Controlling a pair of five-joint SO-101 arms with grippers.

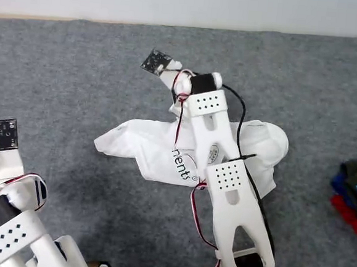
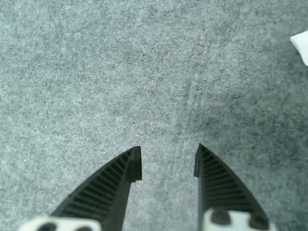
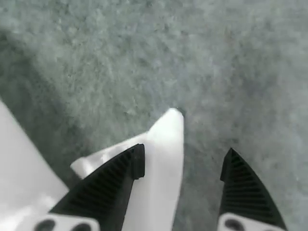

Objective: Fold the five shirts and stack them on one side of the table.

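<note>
- Step in hand, as I judge it: folding the white shirt (image 1: 143,146). It lies rumpled and only partly gathered on the grey felt table (image 1: 72,63), spread beneath the right arm and back behind its gripper.
- The right gripper (image 3: 185,150) is at the shirt's far edge, with its fingers spread wide and gripping nothing. A pointed corner (image 3: 169,126) of the white cloth lies between the jaws, against one ribbed finger (image 3: 118,173) and apart from the other.
- Next move, in my judgement: close on that corner so the cloth is pinched. Then carry it back over the body of the shirt to make a fold.
- The corner sits to one side of the gap, so the pinch may catch only a thin edge and let it slip.
- The left gripper (image 2: 168,148) is likewise spread and empty, over bare felt. A small edge of the white shirt lies well apart from it.
- A stack of folded shirts (image 1: 355,187), dark, blue and red, sits well away from the right gripper, at the table's edge on that arm's side. Judging by it, part of the task is done.
</note>
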